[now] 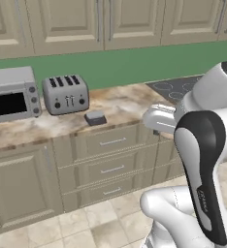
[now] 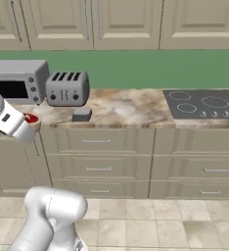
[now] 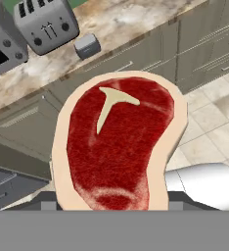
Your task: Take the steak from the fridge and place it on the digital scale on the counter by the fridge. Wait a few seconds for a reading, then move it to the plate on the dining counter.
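The steak [image 3: 119, 147], a soft, slippery slab, hangs clamped in the gripper [image 3: 111, 208] by its lower edge. The digital scale [image 3: 87, 46] sits just beside the toaster [image 3: 45, 24].

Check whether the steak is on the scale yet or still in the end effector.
In the end effector: the steak fills the hand view, while the scale on the counter sits bare.

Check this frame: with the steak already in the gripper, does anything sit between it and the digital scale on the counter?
Nothing visible blocks the way. The steak hangs in front of the counter, and the digital scale has a bare top near the front edge. The toaster stands just behind the scale, beside a microwave.
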You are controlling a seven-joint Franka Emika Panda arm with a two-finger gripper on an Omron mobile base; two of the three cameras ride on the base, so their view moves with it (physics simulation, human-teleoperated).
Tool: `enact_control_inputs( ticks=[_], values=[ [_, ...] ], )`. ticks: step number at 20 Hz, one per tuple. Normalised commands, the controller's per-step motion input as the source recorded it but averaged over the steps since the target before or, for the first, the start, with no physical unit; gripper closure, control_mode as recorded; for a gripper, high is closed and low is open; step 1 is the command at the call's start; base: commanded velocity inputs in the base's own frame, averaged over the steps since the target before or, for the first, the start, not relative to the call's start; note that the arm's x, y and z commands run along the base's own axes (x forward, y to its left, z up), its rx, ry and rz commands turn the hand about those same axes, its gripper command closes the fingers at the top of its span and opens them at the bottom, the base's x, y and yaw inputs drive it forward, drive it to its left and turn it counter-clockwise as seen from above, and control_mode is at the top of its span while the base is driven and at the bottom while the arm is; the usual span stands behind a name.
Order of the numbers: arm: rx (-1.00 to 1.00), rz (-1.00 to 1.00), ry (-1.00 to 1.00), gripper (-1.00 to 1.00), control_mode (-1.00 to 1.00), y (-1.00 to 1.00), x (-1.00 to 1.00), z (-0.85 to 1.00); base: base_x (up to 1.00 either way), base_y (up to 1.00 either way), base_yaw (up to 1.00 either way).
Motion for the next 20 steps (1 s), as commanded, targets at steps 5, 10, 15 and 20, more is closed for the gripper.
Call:
enact_control_inputs(
  ticks=[5,10,15,20],
  values=[
    [0.00,0.00,0.00,1.00,1.00,0.00,0.00,0.00,0.78,-0.74,0.23],
    [0.00,0.00,0.00,1.00,1.00,0.00,0.00,0.00,0.68,-0.56,0.24],
    [0.00,0.00,0.00,1.00,1.00,0.00,0.00,0.00,0.61,-0.26,0.26],
    [0.00,0.00,0.00,1.00,1.00,0.00,0.00,0.00,0.59,-0.09,0.28]
  ],
)
